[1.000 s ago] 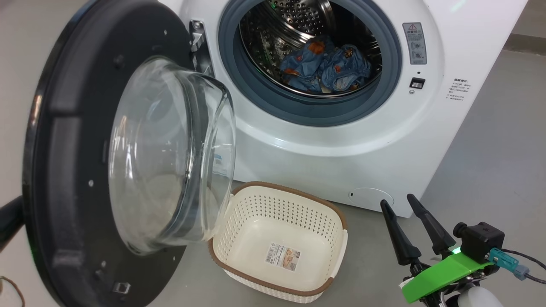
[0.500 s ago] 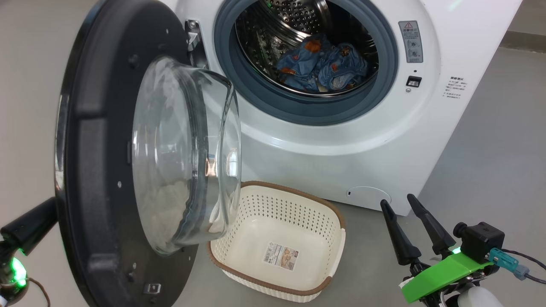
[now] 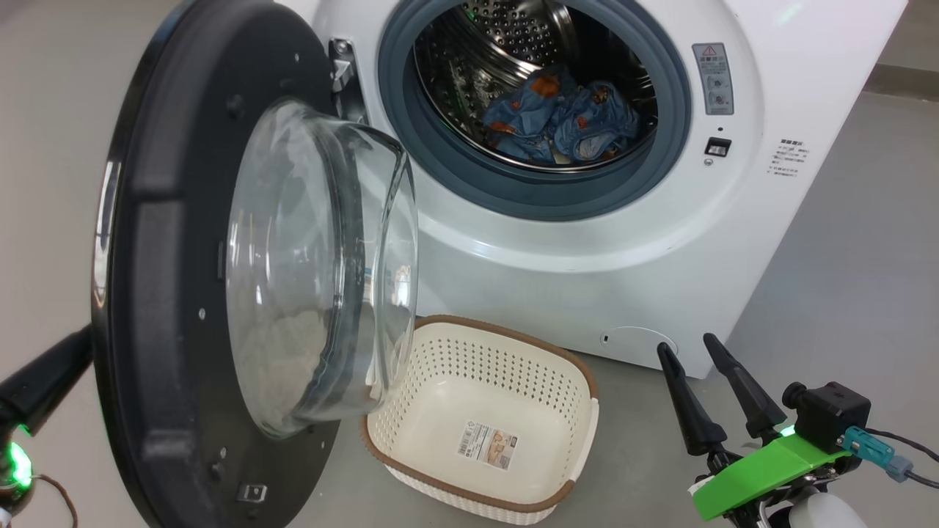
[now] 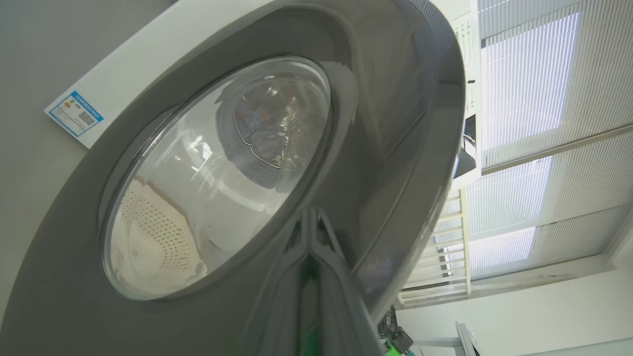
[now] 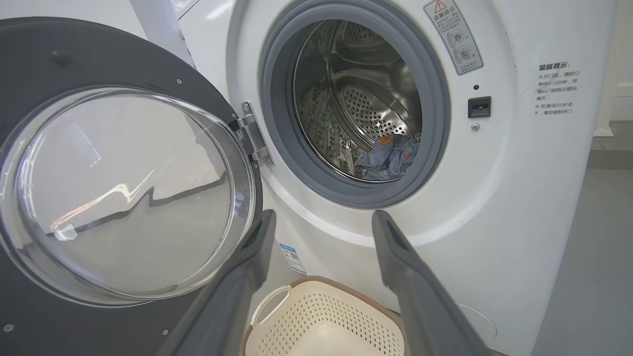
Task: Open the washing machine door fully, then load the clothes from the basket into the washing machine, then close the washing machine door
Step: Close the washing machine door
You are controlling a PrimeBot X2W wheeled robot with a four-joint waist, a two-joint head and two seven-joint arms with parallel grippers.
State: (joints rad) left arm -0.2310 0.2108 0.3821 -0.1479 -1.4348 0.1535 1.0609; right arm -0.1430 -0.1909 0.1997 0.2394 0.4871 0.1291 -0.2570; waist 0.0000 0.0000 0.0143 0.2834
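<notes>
Grey floor (image 3: 843, 257), with one white washing machine (image 3: 587, 279) standing on it.

- Clothes (image 3: 561, 117): blue printed bundle, lying low inside the machine's steel drum (image 3: 506, 44).
- Washing machine door (image 3: 161, 220): hinged at the machine's left side, swung out, glass bowl (image 3: 308, 257) turned toward the opening.
- Basket (image 3: 506, 336): on the floor just before the machine, below the opening; label sticker (image 3: 488, 444) on its bottom.
- Left gripper (image 3: 73, 352): fingers closed together, tips at the door's outer face.
- Right gripper (image 3: 686, 345): fingers spread wide, grasping nothing, near the machine's lower right corner.
</notes>
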